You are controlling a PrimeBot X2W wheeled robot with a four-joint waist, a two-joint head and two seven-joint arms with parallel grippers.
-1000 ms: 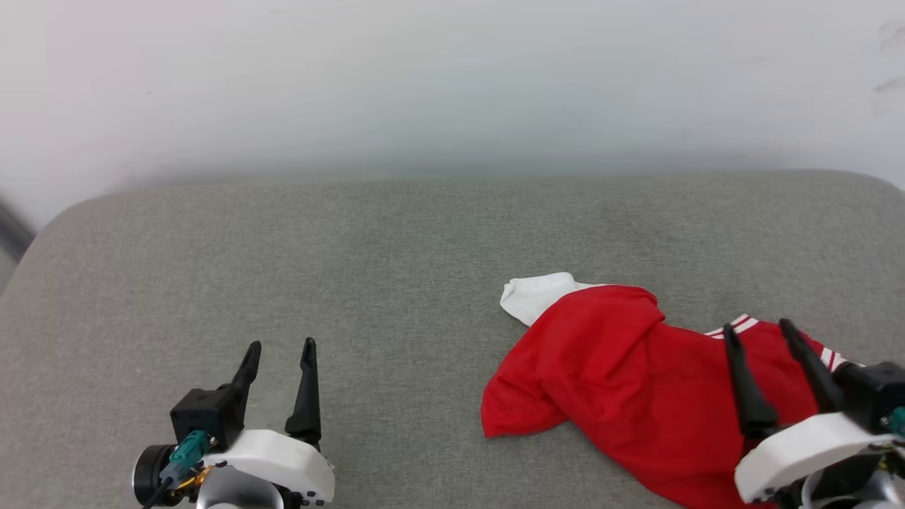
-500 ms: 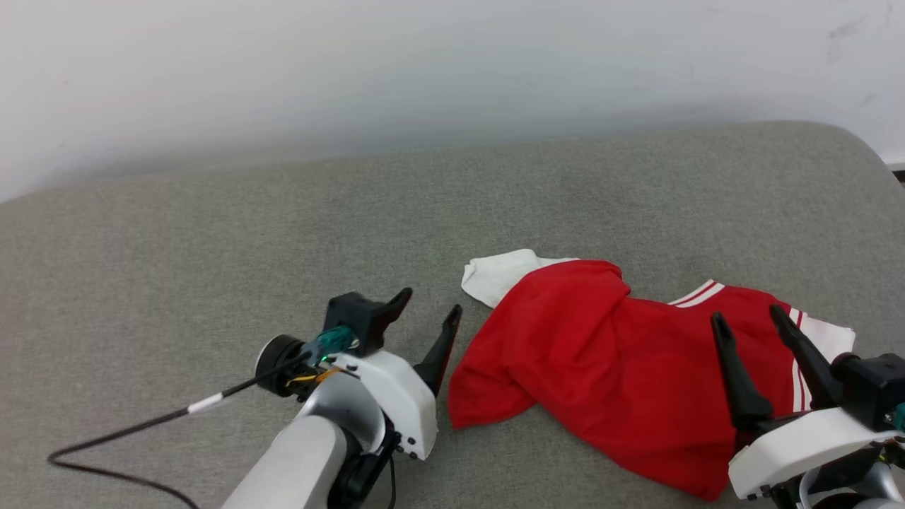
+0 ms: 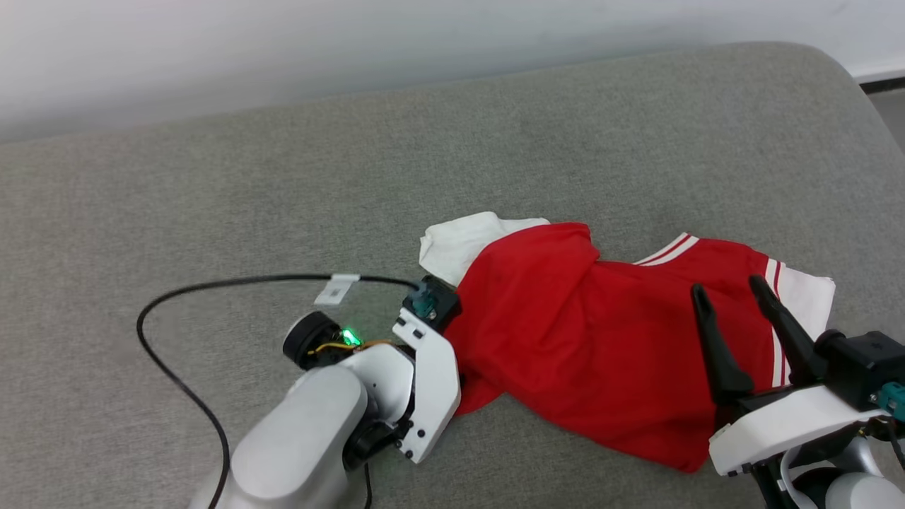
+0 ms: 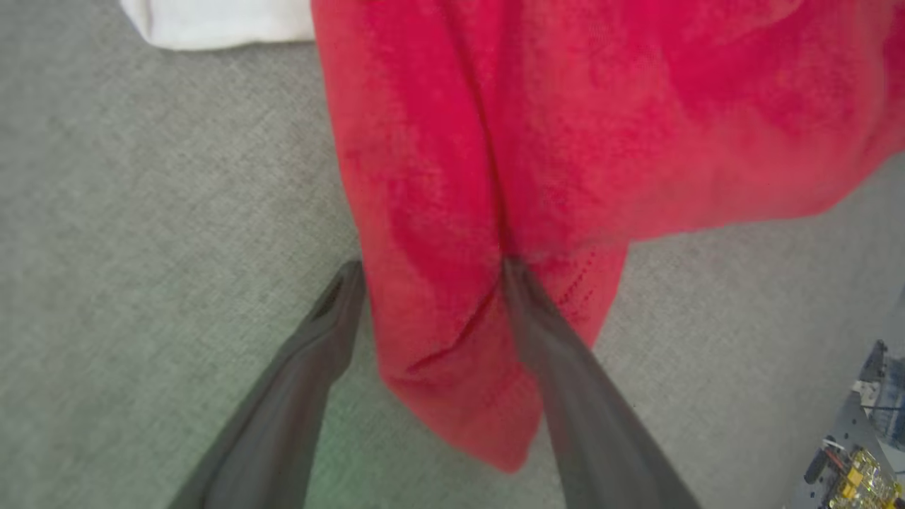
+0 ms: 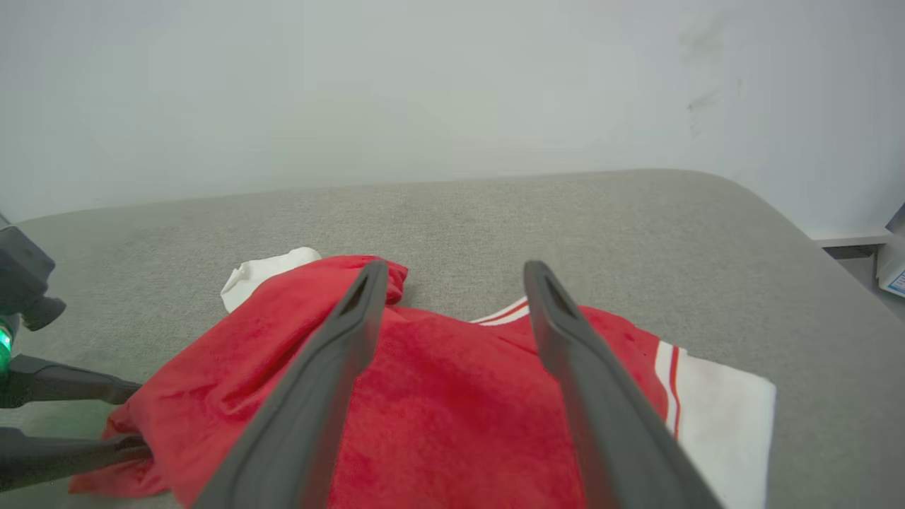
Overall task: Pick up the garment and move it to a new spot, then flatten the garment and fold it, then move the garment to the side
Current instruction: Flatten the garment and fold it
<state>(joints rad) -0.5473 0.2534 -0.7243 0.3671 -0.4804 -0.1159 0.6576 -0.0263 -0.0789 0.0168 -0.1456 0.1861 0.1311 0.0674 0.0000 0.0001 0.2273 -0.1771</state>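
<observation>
Your left gripper (image 4: 431,268) stood spread wide, its fingers straddling the red edge of the garment (image 3: 565,332). Your right gripper (image 3: 728,286) hung released above it.

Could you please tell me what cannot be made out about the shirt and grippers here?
Left wrist view: whether the left gripper touches the garment lying between its open fingers; the close cloth is blurred.
Head view: the left gripper's fingertips, hidden behind its own wrist.
Head view: the garment's near right edge, hidden behind the right gripper.
Right wrist view: the garment's near edge, cut off at the bottom.
</observation>
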